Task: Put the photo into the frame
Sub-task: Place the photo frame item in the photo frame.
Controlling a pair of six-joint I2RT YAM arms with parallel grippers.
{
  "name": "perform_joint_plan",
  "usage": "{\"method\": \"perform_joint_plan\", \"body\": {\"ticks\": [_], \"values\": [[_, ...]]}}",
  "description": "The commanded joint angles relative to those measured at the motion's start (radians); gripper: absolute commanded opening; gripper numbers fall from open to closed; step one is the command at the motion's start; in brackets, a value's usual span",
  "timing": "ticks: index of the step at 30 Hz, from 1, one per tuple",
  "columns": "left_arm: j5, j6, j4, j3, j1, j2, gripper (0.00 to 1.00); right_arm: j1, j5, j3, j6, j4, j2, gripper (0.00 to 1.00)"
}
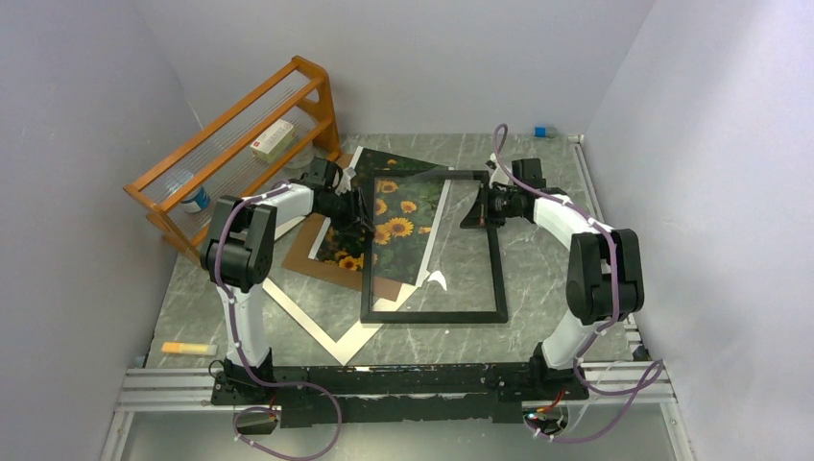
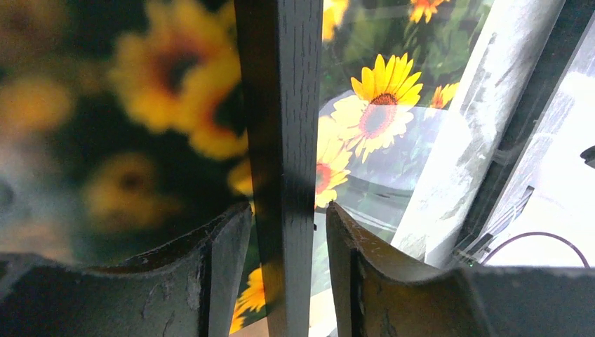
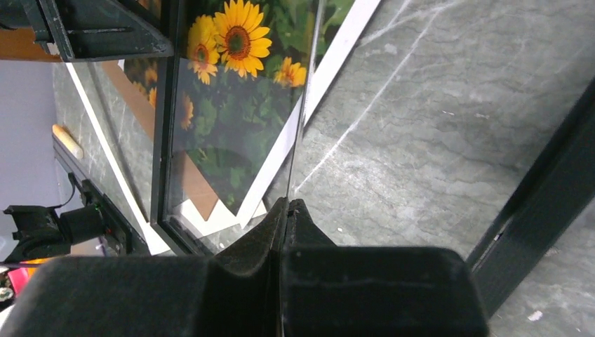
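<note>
Fingers [image 2: 224,267] of the left gripper [image 2: 288,214] stand partway apart, straddling the left bar of the large black-bordered rectangular frame [image 1: 432,316]. In the wrist view the finger on the left meets the bar, while a sliver of background shows beside the other. I cannot tell whether the bar is actually clamped.

The right gripper [image 3: 289,203] is closed tight, its tips pinching the edge of the thin clear pane [image 3: 231,140]. In the top view the pane rises tilted out of the frame's upper half.

The frame lies flat on the grey marbled table [image 1: 557,240], at the centre of the top view. The rectangular paper photo of yellow sunflowers on dark green foliage [image 1: 395,227] lies face up and askew beneath the frame's upper left part. Part of it sticks out past the left bar.

A brown backing board [image 1: 307,252] and a white mat border [image 1: 317,331] lie under and left of the photo. An orange wooden rack [image 1: 240,125] stands at upper left, and an orange marker [image 1: 185,348] lies at lower left.
</note>
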Motion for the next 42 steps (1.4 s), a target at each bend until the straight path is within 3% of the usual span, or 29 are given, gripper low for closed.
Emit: {"method": "perform_joint_plan", "body": {"ticks": [1,8,12,22,28,31,42], "values": [[-0.131,0.051,-0.114,-0.051,-0.024,0.098,0.51,0.029,-0.007,0.051,-0.009,0.047,0.012,0.0],[-0.14,0.039,-0.11,-0.06,-0.023,0.091,0.48,0.042,0.021,0.043,0.008,0.03,0.022,0.0],[-0.145,0.033,-0.113,-0.057,-0.024,0.094,0.45,0.042,0.055,0.047,0.034,0.028,0.023,0.14],[-0.149,0.033,-0.114,-0.053,-0.024,0.089,0.46,0.042,0.092,0.022,0.054,0.07,0.007,0.35],[-0.16,0.031,-0.122,-0.047,-0.024,0.088,0.5,0.043,0.162,-0.012,0.078,0.095,-0.03,0.6],[-0.16,0.027,-0.125,-0.044,-0.024,0.087,0.5,0.042,0.234,-0.018,0.09,0.086,-0.038,0.68],[-0.189,0.029,-0.128,-0.054,-0.022,0.08,0.49,0.048,0.51,-0.016,0.144,-0.017,-0.049,0.72]]}}
